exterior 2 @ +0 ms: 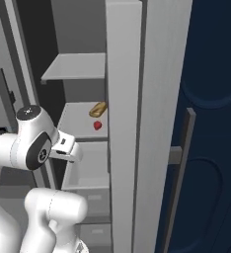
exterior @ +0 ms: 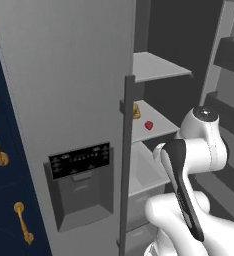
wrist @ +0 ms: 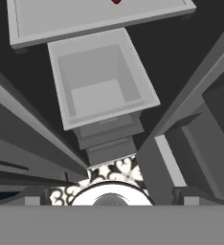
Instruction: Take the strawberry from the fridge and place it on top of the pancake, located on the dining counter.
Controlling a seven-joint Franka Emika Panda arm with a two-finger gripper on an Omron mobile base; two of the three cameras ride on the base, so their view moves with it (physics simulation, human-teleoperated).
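The tall grey side-by-side fridge (exterior: 64,100) stands open, and the tiny red rounded strawberry (exterior: 149,125) lies untouched on its grey middle shelf (exterior: 161,125), ahead of and above the jaws, beside a tan-yellow lump (exterior 2: 97,109). The jaws stand wide, holding nothing. Reaching, grasping and carrying to the pancake all remain.

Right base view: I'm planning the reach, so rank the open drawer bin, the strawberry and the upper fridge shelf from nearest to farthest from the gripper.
1. Open drawer bin, just beside the gripper.
2. Strawberry, on the middle shelf above it.
3. Upper fridge shelf, highest up.
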